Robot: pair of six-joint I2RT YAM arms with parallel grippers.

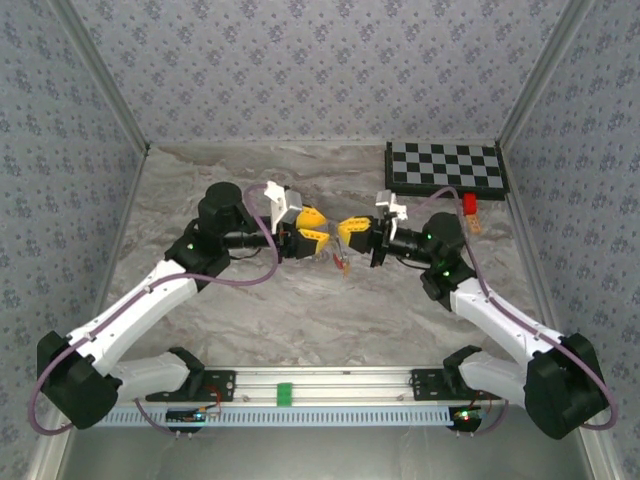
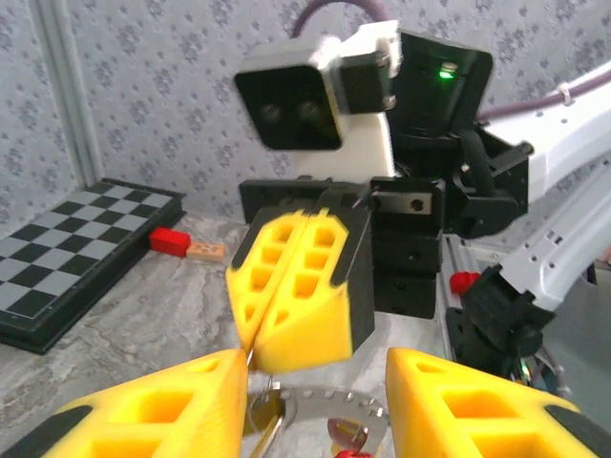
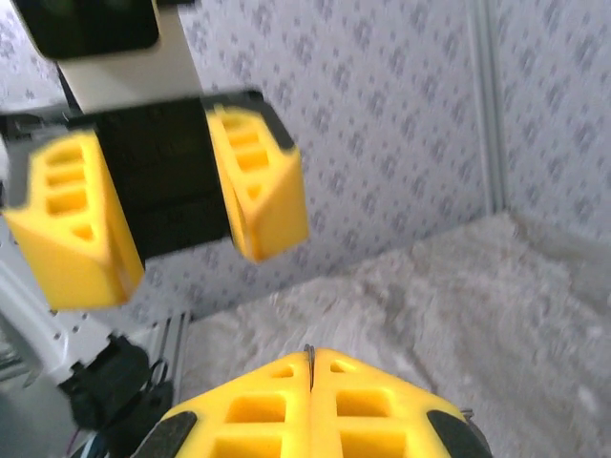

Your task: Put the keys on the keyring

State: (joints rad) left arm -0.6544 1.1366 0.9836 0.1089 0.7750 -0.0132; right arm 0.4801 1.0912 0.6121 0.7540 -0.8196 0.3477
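Note:
Above the middle of the table my two grippers meet tip to tip. My right gripper (image 1: 343, 232) (image 3: 310, 355) is shut, and a thin wire of the keyring (image 3: 308, 351) shows pinched between its fingertips. In the left wrist view, the keyring (image 2: 334, 401) hangs below those shut yellow fingers (image 2: 296, 286) as a silvery arc. A brass-toned key (image 2: 262, 418) and a bit of red tag (image 2: 351, 452) hang on it. My left gripper (image 1: 325, 228) (image 2: 315, 370) stands open, with one finger on each side of the hanging ring. From above, ring and key are a small dangling red-orange cluster (image 1: 341, 262).
A folded checkerboard (image 1: 446, 166) (image 2: 67, 258) lies at the back right. A red block (image 1: 468, 203) (image 2: 169, 240) and a small tan piece (image 2: 206, 251) sit beside it. A green clip (image 1: 284, 393) sits on the front rail between the arm bases.

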